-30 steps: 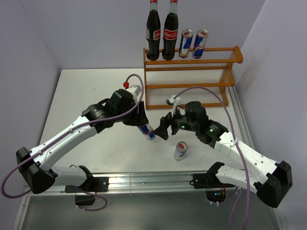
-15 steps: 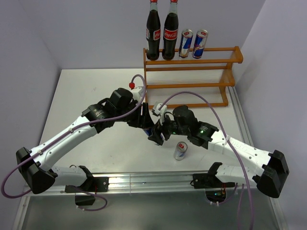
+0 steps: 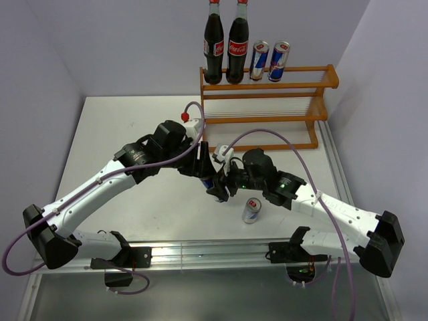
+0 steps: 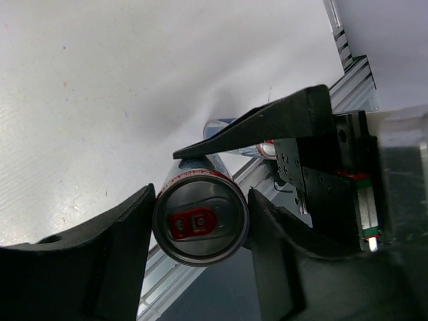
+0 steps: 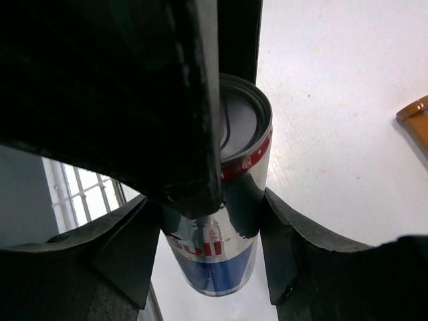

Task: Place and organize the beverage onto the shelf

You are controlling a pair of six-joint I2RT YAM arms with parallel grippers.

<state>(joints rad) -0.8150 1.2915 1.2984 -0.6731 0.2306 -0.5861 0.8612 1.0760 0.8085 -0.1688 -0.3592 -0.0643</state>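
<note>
Two tools meet on one slim blue-and-silver held can (image 4: pixel 200 224) above the middle of the bench (image 3: pixel 120 134): the left tool (image 4: pixel 199 214) is clamped across its body just below the top rim, and the right tool (image 5: pixel 210 221) has its fingers against both sides of the same can, so it looks gripped from both ends, as in a handover. I judge this can light, stiff along its length but thin-walled, so a hard pinch would dent it. Its smooth printed skin looks slippery, so the best hold is square across the mid-body, well away from the tapered ends. A loose can (image 3: pixel 251 210) stands upright on the bench at about 4 o'clock from the held one, just beside the right arm. The shelf (image 3: pixel 267 85) sits at about 1 o'clock, against the far wall. On its top tier stand two cola bottles (image 3: pixel 237 47) toward the 9 o'clock end and two shelved cans (image 3: pixel 259 60) next to them, leaving room toward the 3 o'clock end. The bench is flat, white and matte, and should carry a can steadily. Pale walls close in at 9, 12 and 3 o'clock.
</note>
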